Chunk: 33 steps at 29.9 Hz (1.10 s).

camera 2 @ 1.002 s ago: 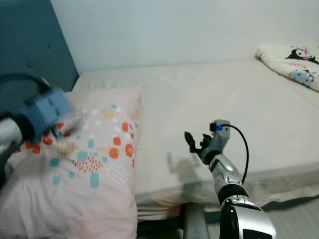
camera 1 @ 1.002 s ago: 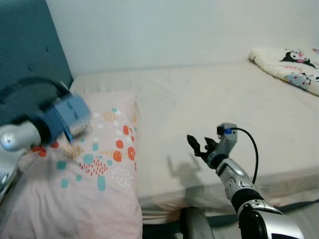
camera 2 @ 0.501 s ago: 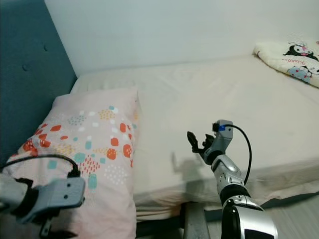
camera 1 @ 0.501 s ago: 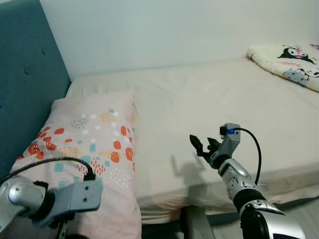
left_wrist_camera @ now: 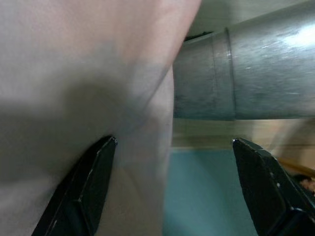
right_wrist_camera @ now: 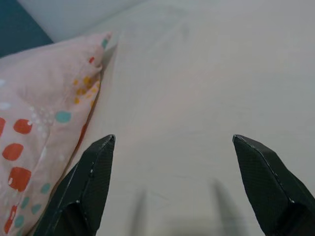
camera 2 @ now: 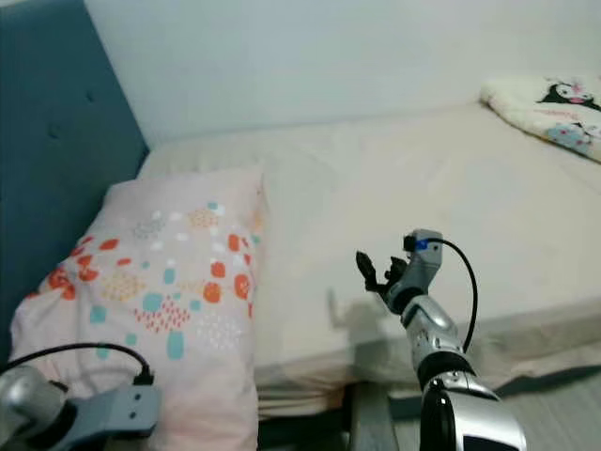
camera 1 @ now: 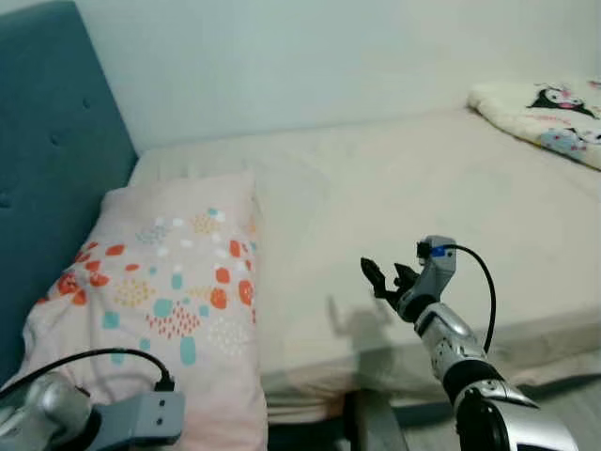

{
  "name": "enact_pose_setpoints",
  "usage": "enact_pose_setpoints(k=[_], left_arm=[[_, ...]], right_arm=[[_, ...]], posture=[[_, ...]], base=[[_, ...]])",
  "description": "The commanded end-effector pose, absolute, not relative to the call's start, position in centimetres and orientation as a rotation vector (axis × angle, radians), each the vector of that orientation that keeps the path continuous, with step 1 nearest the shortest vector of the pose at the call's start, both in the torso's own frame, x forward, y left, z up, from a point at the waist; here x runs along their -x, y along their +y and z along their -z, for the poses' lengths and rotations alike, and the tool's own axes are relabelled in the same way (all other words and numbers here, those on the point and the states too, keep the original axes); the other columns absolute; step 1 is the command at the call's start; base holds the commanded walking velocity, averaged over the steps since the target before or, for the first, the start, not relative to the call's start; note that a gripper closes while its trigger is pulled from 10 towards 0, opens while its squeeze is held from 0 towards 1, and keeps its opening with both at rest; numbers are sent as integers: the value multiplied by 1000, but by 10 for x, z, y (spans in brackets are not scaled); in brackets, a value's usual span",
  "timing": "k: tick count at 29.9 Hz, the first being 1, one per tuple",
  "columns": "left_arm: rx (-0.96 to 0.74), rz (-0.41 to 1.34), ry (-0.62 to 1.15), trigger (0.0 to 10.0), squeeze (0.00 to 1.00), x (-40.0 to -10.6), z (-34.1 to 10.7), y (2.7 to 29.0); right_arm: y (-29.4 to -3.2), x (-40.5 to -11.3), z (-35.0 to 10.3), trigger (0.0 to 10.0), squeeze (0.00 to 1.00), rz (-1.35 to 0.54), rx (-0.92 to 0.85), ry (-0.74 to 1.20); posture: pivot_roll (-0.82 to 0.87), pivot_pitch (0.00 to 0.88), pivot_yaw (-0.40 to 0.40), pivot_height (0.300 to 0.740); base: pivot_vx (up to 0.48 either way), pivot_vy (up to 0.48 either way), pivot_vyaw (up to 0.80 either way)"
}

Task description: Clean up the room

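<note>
A pink pillow with orange and teal dots lies at the head end of the cream bed, against the teal headboard. My left arm hangs low at the pillow's front corner. In the left wrist view my left gripper is open, with the pillow's fabric close in front of it. My right gripper hovers open above the bed's front edge, right of the pillow, holding nothing. The right wrist view looks past its spread fingers at the pillow and the bare sheet.
A folded white blanket with cartoon print lies at the bed's far right. A pale wall runs behind the bed. A grey metal part stands below the mattress's front edge. A metal tube crosses the left wrist view.
My left arm has dropped from above the pillow to low at its front corner, uncovering the pillow. The right gripper has stayed in place and open. The camera has shifted slightly.
</note>
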State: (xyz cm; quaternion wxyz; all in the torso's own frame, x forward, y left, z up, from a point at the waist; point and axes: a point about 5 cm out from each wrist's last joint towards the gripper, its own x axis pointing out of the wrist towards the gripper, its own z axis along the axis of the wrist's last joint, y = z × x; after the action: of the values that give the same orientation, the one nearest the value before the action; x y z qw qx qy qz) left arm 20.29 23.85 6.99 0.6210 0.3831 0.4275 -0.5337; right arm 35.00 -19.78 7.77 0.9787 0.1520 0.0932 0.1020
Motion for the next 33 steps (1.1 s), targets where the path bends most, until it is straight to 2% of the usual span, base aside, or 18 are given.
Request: enact_pose_setpoints(k=[1, 4, 7, 10, 12, 14, 16, 17, 20, 24, 28, 30, 31, 33], left_arm=[[-927, 1175, 981, 10000, 0, -209, -62, 242], [-1002, 1152, 717, 10000, 0, -237, -61, 217], [-998, 1099, 615, 10000, 0, -251, -67, 206], [-998, 1040, 404, 10000, 0, -278, -83, 177], [-1008, 1026, 374, 10000, 0, -282, -85, 173], [-1041, 904, 235, 10000, 0, -306, -99, 162], [-1041, 904, 235, 10000, 0, -306, -99, 162], [-1098, 791, 138, 10000, 0, -326, -112, 157], [-1127, 754, 117, 10000, 0, -332, -115, 158], [-1274, 684, 180, 10000, 0, -340, -106, 180], [-1298, 675, 206, 10000, 0, -339, -101, 186], [-1320, 721, 330, 10000, 0, -330, -85, 203], [-1320, 721, 330, 10000, 0, -330, -85, 203], [-1343, 762, 479, 10000, 0, -317, -69, 225]], right_arm=[[-197, -350, -77, 10000, 0, -207, -304, 193], [-196, -350, -77, 10000, 0, -206, -306, 194], [-196, -350, -76, 10000, 0, -207, -307, 194], [-196, -350, -77, 10000, 0, -206, -308, 191], [-197, -350, -77, 10000, 0, -205, -308, 190], [-198, -350, -78, 10000, 0, -201, -309, 187], [-198, -350, -78, 10000, 0, -201, -309, 187], [-199, -350, -78, 10000, 0, -197, -311, 184], [-199, -350, -78, 10000, 0, -197, -311, 183], [-199, -349, -77, 10000, 0, -195, -311, 184], [-199, -349, -76, 10000, 0, -194, -312, 185], [-200, -349, -76, 10000, 0, -192, -311, 186], [-200, -349, -76, 10000, 0, -192, -311, 186], [-201, -349, -77, 10000, 0, -190, -309, 185]], posture=[[-67, 0, 1, 525], [-70, 0, 1, 525], [-71, 0, 0, 525], [-76, 0, 3, 525], [-76, 0, 3, 525], [-80, 0, 5, 525], [-80, 0, 5, 525], [-81, 0, 5, 525], [-81, 0, 5, 525], [-86, 0, 8, 525], [-86, 0, 8, 525], [-88, 0, 5, 525], [-88, 0, 5, 525], [-90, 0, 4, 525]], base=[[0, 0, 0], [0, 0, 0], [0, 0, 0], [0, 0, 0], [0, 0, 0], [0, 0, 0], [0, 0, 0], [0, 0, 0], [0, 0, 0], [0, 0, 0], [0, 0, 0], [0, 0, 0], [0, 0, 0], [0, 0, 0]])
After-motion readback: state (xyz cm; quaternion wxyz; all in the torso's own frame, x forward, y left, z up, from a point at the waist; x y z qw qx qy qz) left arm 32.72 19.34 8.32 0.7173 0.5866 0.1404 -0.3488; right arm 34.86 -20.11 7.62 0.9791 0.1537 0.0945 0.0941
